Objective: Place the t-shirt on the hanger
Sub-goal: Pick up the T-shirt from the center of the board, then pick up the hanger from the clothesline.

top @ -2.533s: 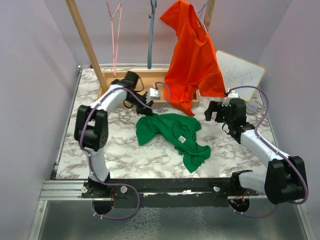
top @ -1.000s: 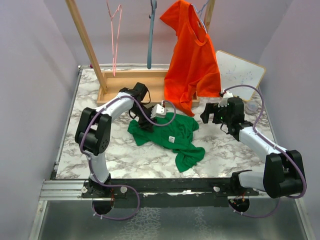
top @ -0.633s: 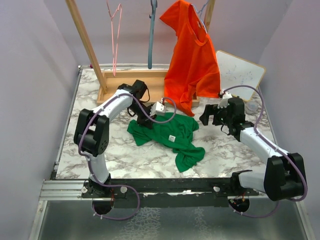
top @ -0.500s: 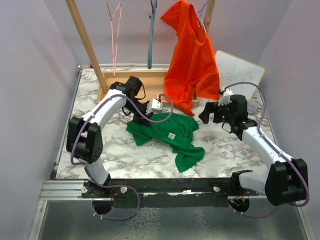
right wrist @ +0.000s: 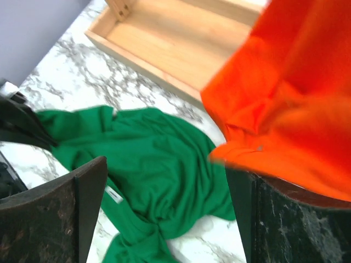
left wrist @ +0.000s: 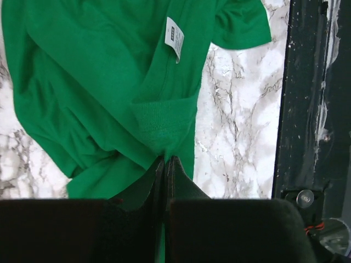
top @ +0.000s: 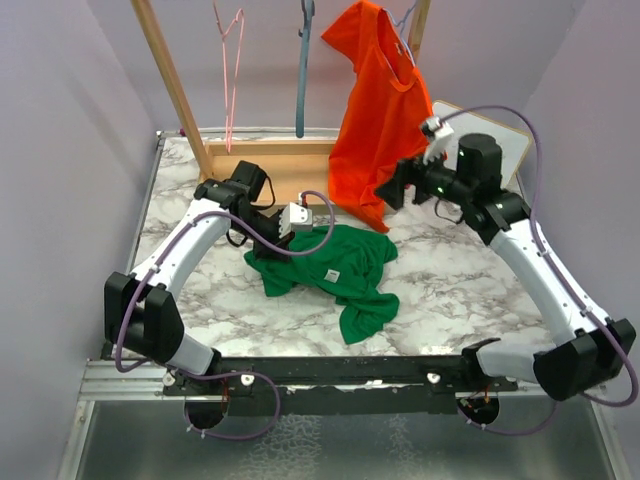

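Left gripper (left wrist: 165, 160) is clamped on the t-shirt (top: 335, 265), heaped on the worktop (top: 455, 285) | hanger (top: 300, 80) is hung well behind | right gripper (right wrist: 170, 186) is spread wide | cloth should be lifted slowly, not tugged

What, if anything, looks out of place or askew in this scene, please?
The green t-shirt lies crumpled on the marble table, one edge pinched in the left gripper, while the blue-grey hanger hangs bare. The orange-red t-shirt looks lopsided on the rack behind it.
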`<action>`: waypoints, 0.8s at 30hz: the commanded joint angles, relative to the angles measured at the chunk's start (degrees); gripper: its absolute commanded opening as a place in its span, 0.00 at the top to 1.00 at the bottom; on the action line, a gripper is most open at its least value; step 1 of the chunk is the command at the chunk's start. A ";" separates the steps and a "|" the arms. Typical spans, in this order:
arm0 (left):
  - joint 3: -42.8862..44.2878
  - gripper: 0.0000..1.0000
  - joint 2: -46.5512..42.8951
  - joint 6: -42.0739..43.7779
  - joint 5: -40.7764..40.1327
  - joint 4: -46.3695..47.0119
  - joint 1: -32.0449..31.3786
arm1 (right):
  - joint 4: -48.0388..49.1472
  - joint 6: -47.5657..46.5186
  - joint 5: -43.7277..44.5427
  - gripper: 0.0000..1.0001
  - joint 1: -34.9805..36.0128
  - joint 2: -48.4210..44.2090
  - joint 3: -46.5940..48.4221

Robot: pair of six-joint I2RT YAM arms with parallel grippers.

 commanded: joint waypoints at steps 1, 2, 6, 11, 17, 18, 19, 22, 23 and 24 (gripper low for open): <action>-3.15 1.00 -2.45 -7.19 2.56 5.71 0.36 | -4.96 4.89 12.68 0.13 9.58 6.44 16.02; -3.79 1.00 -2.73 -8.23 2.41 6.87 0.36 | -5.10 6.48 15.60 0.14 10.90 8.25 19.58; -5.73 1.00 -3.82 -11.06 2.31 9.77 0.29 | -2.00 9.97 24.34 0.14 14.78 14.69 31.50; -7.73 1.00 -5.21 -13.46 1.76 11.74 0.36 | -2.59 10.14 28.25 0.12 16.93 25.57 48.56; -9.63 1.00 -6.24 -14.81 1.83 13.04 0.34 | -3.92 11.01 34.87 0.13 20.58 36.27 65.69; -10.06 1.00 -6.49 -14.77 1.76 13.22 0.34 | -3.01 11.66 36.23 0.13 21.25 36.91 66.52; -10.50 1.00 -6.75 -14.68 1.65 13.39 0.27 | -1.63 12.52 37.29 0.14 21.61 37.13 66.43; -11.65 1.00 -7.47 -14.44 1.54 13.80 0.23 | 6.39 14.86 37.90 0.15 22.71 35.62 62.25; -11.88 1.00 -7.57 -14.44 1.54 13.82 0.31 | 7.77 14.67 38.57 0.15 23.41 35.74 62.15; -12.16 1.00 -7.71 -14.35 1.54 13.93 0.24 | 7.91 14.02 39.45 0.16 24.16 36.39 63.18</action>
